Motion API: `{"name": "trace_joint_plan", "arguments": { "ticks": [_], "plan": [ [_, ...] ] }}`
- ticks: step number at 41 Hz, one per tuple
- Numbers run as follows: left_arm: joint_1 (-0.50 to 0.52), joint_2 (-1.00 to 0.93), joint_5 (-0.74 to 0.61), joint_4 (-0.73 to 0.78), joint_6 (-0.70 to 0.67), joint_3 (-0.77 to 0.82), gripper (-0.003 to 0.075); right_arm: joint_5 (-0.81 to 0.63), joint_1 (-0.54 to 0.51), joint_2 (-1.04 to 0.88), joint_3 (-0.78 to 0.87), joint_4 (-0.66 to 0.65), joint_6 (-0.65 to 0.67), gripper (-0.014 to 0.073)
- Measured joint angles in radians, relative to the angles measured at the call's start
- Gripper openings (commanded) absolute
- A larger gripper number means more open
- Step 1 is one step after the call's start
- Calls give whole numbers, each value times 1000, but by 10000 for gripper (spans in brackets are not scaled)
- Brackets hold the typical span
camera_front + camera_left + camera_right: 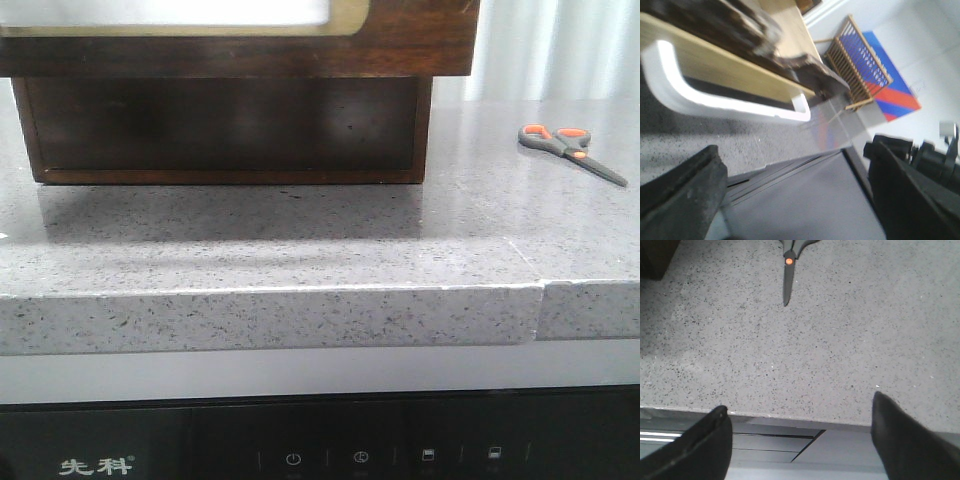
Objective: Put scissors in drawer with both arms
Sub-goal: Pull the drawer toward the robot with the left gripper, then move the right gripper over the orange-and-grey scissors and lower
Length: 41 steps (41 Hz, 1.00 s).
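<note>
Both claws logged with fingers spread apart and gripping nothing: our left gripper [795, 200] shows two black fingers wide of each other over the edge of the grey speckled stone countertop [300, 240]; our right gripper [800, 435] shows the same wide gap above that edge.

Item: small scissors with dark grey handles, orange-lined finger loops and short dark blades [570, 150]. We find them lying flat on the countertop at about 2 o'clock in the front view, blades closed and pointing toward 4 o'clock, well apart from the cabinet. In the right wrist view we see only the blades, orange pivot [788, 275] and lower part of the handles, well apart from the fingers.

Item: dark brown wooden cabinet [230, 130], standing on the countertop from 10 to 12 o'clock in the front view, with a white drawer handle on pale wood at its upper part. We cannot tell from these views whether a drawer stands open.

Item: black appliance panel with white symbols [320, 450], below the countertop at 6 o'clock
</note>
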Motion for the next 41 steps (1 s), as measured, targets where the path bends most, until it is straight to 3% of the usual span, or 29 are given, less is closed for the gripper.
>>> {"name": "trace_joint_plan", "arguments": {
  "ticks": [6,19,25,34,41],
  "plan": [
    [0,-90,-17,207,-100,-97,564,0,0,0,0,0,0,591],
    [0,-132,-45,915,-398,-421,564,0,0,0,0,0,0,591],
    [-29,-132,-52,1077,-454,-487,564,0,0,0,0,0,0,591],
    [-273,-132,-84,1165,-465,-501,564,0,0,7,0,0,0,591],
    [-496,-132,-91,1333,-533,-501,564,-8,0,56,0,0,2,591]
  ]
}}
